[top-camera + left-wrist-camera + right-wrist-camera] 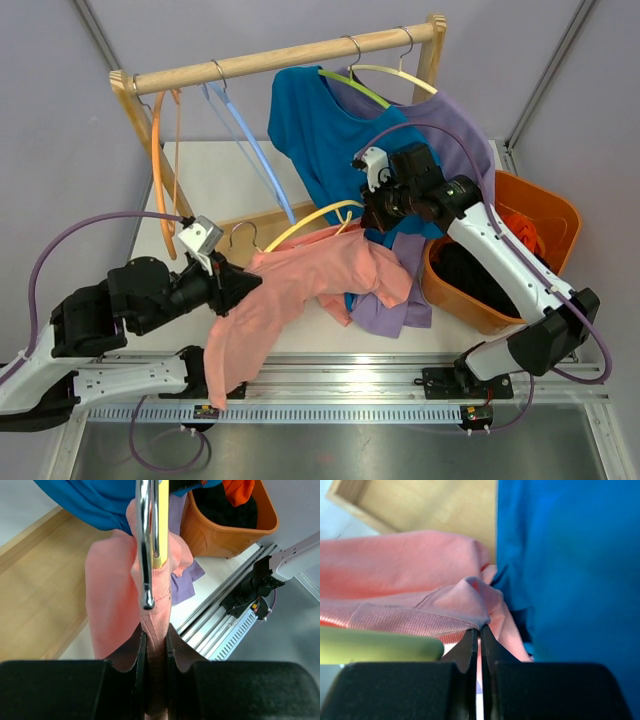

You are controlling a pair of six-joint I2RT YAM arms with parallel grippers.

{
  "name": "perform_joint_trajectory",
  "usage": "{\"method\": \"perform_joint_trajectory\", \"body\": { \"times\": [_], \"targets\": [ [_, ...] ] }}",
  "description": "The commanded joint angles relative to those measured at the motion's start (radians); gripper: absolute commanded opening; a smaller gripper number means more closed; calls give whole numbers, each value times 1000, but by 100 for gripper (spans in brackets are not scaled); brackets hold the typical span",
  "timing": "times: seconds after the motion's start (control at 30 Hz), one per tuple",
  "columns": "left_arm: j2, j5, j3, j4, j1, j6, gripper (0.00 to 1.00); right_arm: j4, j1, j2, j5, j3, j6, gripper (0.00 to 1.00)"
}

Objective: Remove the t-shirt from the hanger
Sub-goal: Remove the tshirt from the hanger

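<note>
Right pincer (pixel 479 631) on ribbed pink t-shirt (pixel 410 619)

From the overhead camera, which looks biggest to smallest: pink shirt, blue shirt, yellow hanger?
Largest, tied: pink shirt and blue shirt, too alike to rank; blue is partly hidden.
Smallest: yellow hanger, a thin arc.

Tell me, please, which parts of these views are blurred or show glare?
Top external: evenly lit, sharp throughout. Left wrist: a bright glare streak runs down the metal hook, close to the lens. Right wrist: the yellow hanger at lower left is blurred, the ribbed collar of the pink t-shirt is sharp.
</note>
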Motion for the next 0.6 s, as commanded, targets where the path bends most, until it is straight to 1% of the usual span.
{"method": "perform_joint_trajectory", "body": {
  "times": [0.0,0.17,0.3,0.37,0.4,0.5,0.53,0.57],
  "targets": [
    [-23,-37,87,112,-8,19,0,4,-27,-48,-72,-29,-82,0],
    [-3,-121,18,116,-8,-9,0,16,-36,-106,-193,-57,-168,0],
    [42,-123,-42,185,-8,-21,0,12,-38,-146,-267,-75,-223,0],
    [83,-102,-53,216,-8,-15,0,4,-38,-157,-281,-80,-242,6],
    [99,-94,-54,220,-8,-8,0,0,-38,-168,-301,-80,-263,11],
    [138,-74,-53,240,-8,19,0,-31,-39,-194,-347,-78,-320,21],
    [145,-69,-54,246,-8,26,0,-40,-39,-200,-357,-80,-334,27],
    [155,-68,-56,257,-8,37,0,-63,-39,-206,-368,-80,-346,30]
  ]
}}
